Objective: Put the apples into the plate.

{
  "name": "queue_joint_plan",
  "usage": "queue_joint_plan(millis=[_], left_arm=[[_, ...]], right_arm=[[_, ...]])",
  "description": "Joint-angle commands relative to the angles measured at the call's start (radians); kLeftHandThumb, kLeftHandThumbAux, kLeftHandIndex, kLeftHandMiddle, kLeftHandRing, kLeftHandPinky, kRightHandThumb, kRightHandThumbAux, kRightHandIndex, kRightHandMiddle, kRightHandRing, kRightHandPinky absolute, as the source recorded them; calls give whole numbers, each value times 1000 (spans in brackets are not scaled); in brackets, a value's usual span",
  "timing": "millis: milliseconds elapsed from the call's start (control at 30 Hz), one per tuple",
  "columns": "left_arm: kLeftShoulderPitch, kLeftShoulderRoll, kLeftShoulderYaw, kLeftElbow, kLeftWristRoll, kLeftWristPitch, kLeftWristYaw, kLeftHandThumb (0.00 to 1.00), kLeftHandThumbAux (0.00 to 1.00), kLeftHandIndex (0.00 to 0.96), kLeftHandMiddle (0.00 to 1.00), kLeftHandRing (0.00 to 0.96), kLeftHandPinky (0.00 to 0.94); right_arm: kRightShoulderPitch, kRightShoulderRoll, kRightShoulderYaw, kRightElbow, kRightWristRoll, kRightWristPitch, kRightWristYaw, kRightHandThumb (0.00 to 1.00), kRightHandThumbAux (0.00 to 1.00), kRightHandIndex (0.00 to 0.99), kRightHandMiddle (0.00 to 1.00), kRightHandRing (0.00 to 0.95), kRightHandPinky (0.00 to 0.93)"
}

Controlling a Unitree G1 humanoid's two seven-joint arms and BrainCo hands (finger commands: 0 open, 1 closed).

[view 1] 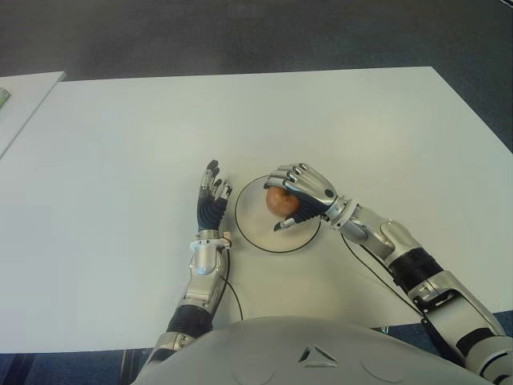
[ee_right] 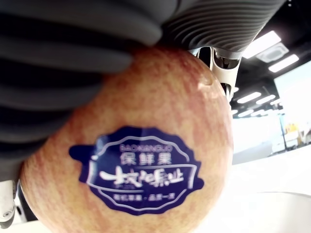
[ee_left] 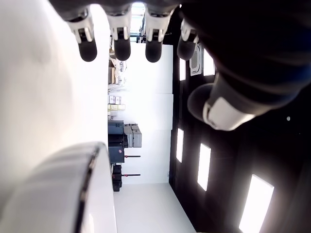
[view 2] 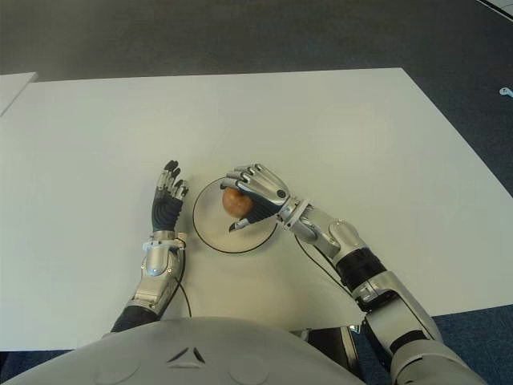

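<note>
Right wrist view shows the right hand with fingers clamped on the stickered apple, held over the plate for release; left hand waits beside the plate, fingers spread.

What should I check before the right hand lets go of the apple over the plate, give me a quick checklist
1. Apple held by the right hand: ok, the fingers wrap over it in the right wrist view.
2. Apple inside the rim of the plate: ok, both eye views show it within the dark ring.
3. Apple touching the plate surface: cannot tell, the hand covers the contact.
4. Left hand out of the way: ok, it shows just left of the plate, open and holding nothing.
5. Plate free of other things where visible: ok.
6. More apples on the table: none visible.
</note>
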Motion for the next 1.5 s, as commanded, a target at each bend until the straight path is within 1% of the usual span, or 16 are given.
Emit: queue_joint_plan(millis=[33,200,333,567,800,900,933,1000,1033,1067,1100,1133,1200,1333,1400,1500], left_arm=[[66,-71,5,145,14,24,24,8,579,60,69,48,25],[65,-70,3,146,14,24,31,7,578,62,73,54,38],[68,-71,-1,137,15,32,36,8,588,64,78,60,45],[72,-72,-5,122,14,48,39,8,608,63,81,66,46],[76,-73,-6,115,5,51,31,3,611,61,77,61,42],[77,-71,-8,113,1,54,23,1,605,64,74,58,39],[77,-70,-8,112,1,55,22,1,605,65,73,57,41],[76,-67,-9,110,2,58,19,0,606,65,71,57,45],[76,-67,-10,110,2,59,18,0,606,65,71,56,46],[76,-66,-10,109,2,60,18,0,607,65,71,56,48],[77,-66,-11,106,2,63,16,0,608,65,71,56,48],[77,-65,-12,104,2,64,14,0,612,63,70,56,52],[79,-65,-13,99,2,67,13,0,622,62,71,58,59],[78,-67,-13,101,6,63,20,0,634,63,74,61,67],[80,-67,-13,102,16,57,32,0,650,66,81,70,87],[83,-70,-13,98,16,56,34,0,660,71,89,80,103]], right_arm=[[-6,-18,11,-17,-33,-11,2,431,773,755,839,828,759],[-3,-24,15,-22,-45,-11,-7,433,776,775,855,841,803],[4,-30,17,-29,-56,-9,-10,439,775,786,864,849,803],[6,-39,25,-26,-69,-18,-19,438,776,755,846,836,780],[3,-32,27,-16,-65,-22,-19,426,783,747,838,826,763],[1,-27,26,-11,-60,-27,-22,422,782,737,822,800,722],[1,-26,26,-10,-58,-28,-23,404,748,696,794,768,677],[2,-23,24,-6,-47,-30,-14,354,659,579,669,635,553],[2,-21,23,-5,-40,-31,-7,344,644,557,644,609,531],[2,-21,22,-4,-36,-32,-2,325,616,507,563,526,467],[3,-20,23,-3,-22,-31,18,318,606,489,534,496,445],[3,-19,23,-2,-13,-31,33,295,576,412,448,410,369],[3,-21,24,-2,2,-30,66,259,536,309,325,290,264],[0,-25,25,-6,4,-27,99,224,508,232,232,198,184],[-3,-30,26,-13,-1,-23,123,177,498,156,158,136,134],[-4,-34,24,-19,-3,-23,144,134,490,106,110,95,103]])
